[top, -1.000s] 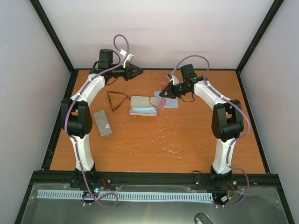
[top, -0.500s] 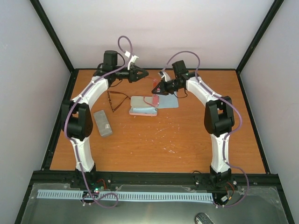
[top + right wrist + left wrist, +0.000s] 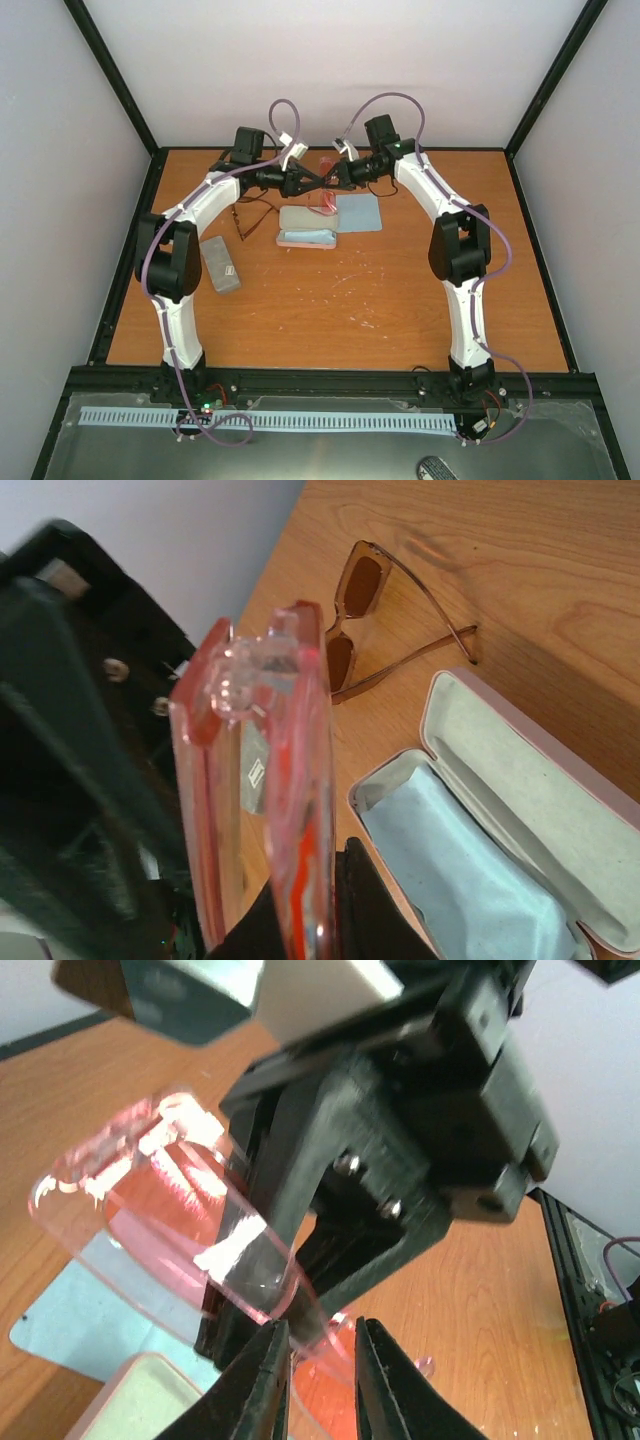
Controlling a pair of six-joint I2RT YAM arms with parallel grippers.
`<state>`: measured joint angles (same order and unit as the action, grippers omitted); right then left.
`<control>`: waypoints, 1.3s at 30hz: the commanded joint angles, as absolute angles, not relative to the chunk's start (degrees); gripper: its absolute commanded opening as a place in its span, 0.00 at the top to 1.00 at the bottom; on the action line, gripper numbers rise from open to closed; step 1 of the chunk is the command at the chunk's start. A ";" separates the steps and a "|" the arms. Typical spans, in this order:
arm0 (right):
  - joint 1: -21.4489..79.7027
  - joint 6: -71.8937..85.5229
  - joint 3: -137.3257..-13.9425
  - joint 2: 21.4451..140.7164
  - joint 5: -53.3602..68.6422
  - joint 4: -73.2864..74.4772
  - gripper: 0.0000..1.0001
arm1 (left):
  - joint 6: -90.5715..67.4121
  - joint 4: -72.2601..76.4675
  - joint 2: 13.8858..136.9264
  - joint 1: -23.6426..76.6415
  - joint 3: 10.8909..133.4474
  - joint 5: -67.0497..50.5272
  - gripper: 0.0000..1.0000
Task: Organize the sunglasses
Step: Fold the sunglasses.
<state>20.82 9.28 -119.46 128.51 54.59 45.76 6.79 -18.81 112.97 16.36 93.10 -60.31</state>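
Observation:
My right gripper is shut on the red-orange sunglasses, holding them unfolded and upright above the back of the table. In the top view the pair hangs between both grippers. My left gripper meets it from the left. Its jaws stand narrowly apart around the clear pink frame, and a gap shows at the right finger. The brown sunglasses lie unfolded on the table, also seen in the right wrist view.
An open pink case lies below the grippers with a light blue cloth inside. Another blue cloth lies to its right. A closed grey case rests by the left arm.
Both arms have swung toward each other. The right gripper carried the red-orange sunglasses left and up. The left gripper moved right to meet them, its jaws narrowing a little.

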 commanded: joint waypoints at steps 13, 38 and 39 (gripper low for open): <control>16.53 13.59 -113.19 124.23 46.76 44.15 0.97 | 9.47 -18.02 108.19 10.84 90.52 -50.02 0.77; 19.61 10.53 -119.02 125.65 50.91 48.12 0.97 | 19.30 -18.80 102.46 21.75 82.64 -49.37 0.83; 19.82 10.14 -117.27 124.66 51.44 47.83 0.97 | 19.47 -18.46 103.17 21.79 83.15 -49.03 0.83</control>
<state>18.59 14.22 -121.86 129.97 48.29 45.87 18.55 -21.21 100.82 21.87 78.61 -50.35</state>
